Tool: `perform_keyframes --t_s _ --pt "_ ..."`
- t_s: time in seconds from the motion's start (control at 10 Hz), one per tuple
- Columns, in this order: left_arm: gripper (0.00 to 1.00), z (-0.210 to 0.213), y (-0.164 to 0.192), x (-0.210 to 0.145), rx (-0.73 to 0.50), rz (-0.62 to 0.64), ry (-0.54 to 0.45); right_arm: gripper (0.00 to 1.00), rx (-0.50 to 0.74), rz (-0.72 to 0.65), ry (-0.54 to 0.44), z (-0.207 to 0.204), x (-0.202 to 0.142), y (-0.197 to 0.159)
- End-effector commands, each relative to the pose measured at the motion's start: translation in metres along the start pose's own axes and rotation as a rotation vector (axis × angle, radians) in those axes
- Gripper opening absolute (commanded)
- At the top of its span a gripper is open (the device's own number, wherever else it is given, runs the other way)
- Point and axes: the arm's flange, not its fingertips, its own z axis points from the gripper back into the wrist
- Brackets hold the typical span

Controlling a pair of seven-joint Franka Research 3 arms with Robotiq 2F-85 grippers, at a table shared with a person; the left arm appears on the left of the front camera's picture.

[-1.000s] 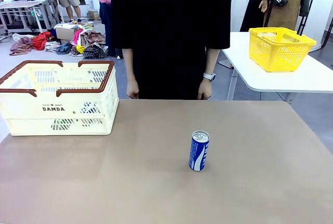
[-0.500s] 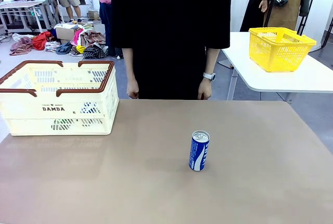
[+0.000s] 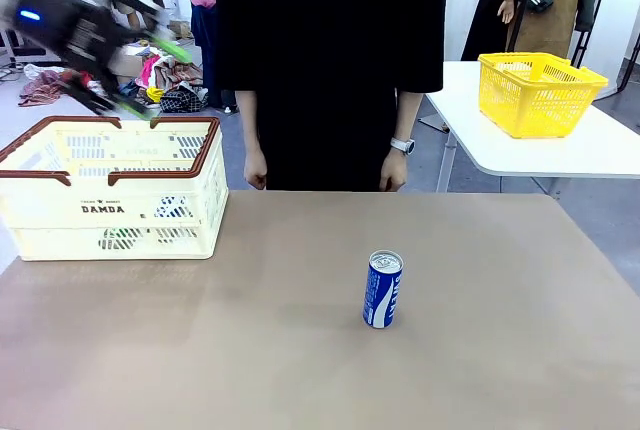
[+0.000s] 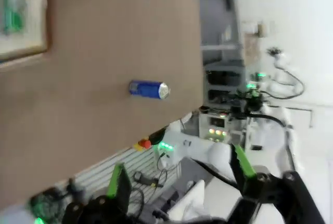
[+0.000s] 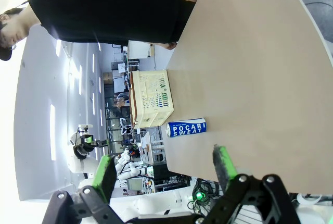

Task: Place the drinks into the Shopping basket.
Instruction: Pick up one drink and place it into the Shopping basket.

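Brown tabletop (image 3: 300, 370) stretched between the robot and a person standing at its far edge, hands hanging by the table's rim, apparently just watching. At far left sat the Shopping basket (image 3: 110, 212), its open top ready for loading; a green shape lay blurred inside it in the left wrist view, likely one drink, though I could not be sure. The blue can (image 3: 383, 289) stood upright near the middle, well apart from the basket, not yet gripped. Above the right part of the basket's back rim hung the left gripper (image 3: 125, 70), fingers spread wide and empty. The right gripper (image 5: 164, 169) stood wide too, holding nothing.
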Motion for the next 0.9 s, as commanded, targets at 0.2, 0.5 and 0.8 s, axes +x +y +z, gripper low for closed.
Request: perform_keyframes --t_s 0.2,0.5,0.8 --pt "1.00 -0.119 -0.009 -0.025 0.147 0.008 0.161 1.00 0.006 0.010 -0.002 0.000 0.000 0.002" --pt "1.00 -0.129 -0.018 -0.038 0.132 0.040 0.152 1.00 0.006 0.010 -0.002 0.000 0.000 0.002" --pt "1.00 -0.133 -0.016 -0.033 0.116 0.027 0.166 1.00 0.006 0.010 -0.002 0.000 0.000 0.002"
